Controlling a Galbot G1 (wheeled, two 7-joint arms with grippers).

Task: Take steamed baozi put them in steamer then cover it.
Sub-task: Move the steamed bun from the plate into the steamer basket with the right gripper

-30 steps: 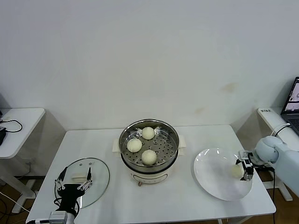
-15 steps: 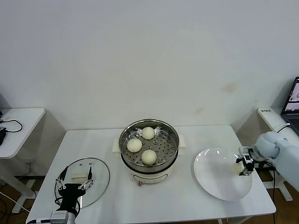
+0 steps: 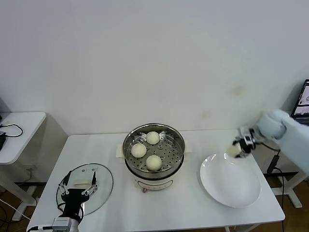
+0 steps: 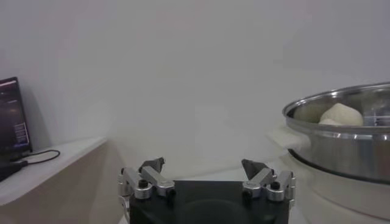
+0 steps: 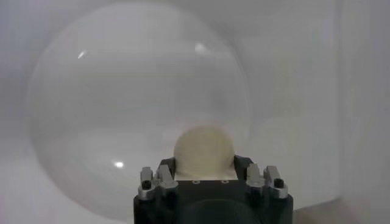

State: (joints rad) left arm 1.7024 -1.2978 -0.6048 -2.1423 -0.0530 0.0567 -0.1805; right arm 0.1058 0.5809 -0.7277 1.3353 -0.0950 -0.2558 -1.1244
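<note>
**Last bun comes up off the plate**

On the left, the left tool (image 3: 77, 186) hangs low over the cover (image 3: 85, 188), which lies flat on the tabletop (image 3: 188, 208). Its fingers are spread wide and hold nothing. It has not moved in the last second.

In the middle sits the steamer (image 3: 153, 151). Three buns (image 3: 154, 162) rest on its tray with the holes. It has no cover on it yet.

On the right is where the change is. A second ago the right tool (image 3: 235, 149) was down low at the right side of the plate (image 3: 230, 180), closing on the fourth bun (image 3: 233, 151). Now the tool is up in the air over the far edge of the plate, and it pinches the bun between its fingers. The right wrist view shows the bun (image 5: 204, 152) snug in the tool, with the plate (image 5: 116, 109) bare below it.

So the plate has no buns left. I think the next job is to carry this bun across to the steamer and set it in the free spot on the tray. After that, only the cover is left to do.
</note>
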